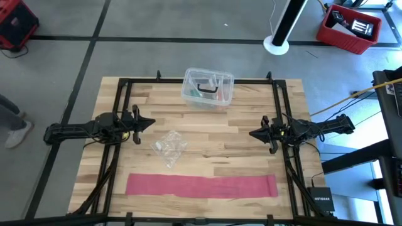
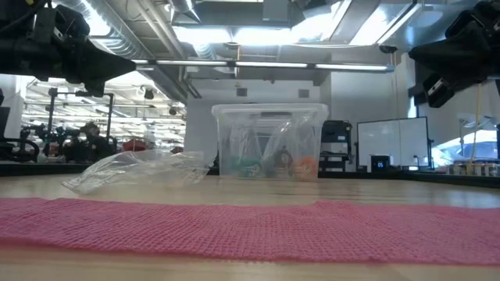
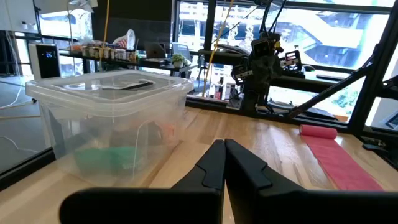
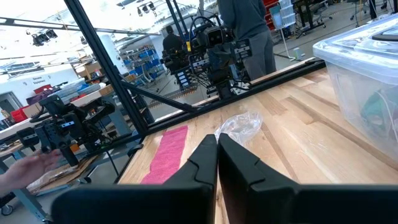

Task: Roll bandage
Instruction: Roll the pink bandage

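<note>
The bandage (image 1: 201,186) is a long pinkish-red strip lying flat along the table's near edge; it also shows in the low view (image 2: 250,226), the left wrist view (image 3: 339,162) and the right wrist view (image 4: 166,154). My left gripper (image 1: 149,122) hovers shut at the table's left side, above the table and far from the bandage. My right gripper (image 1: 254,133) hovers shut at the right side, also clear of it. Their fingertips show closed in the wrist views, left (image 3: 222,144) and right (image 4: 216,138).
A clear plastic box (image 1: 208,88) with a lid and small items inside stands at the far middle. A crumpled clear wrapper (image 1: 169,146) lies left of centre, between the box and the bandage. Black frame rails (image 1: 119,119) run along the table's sides.
</note>
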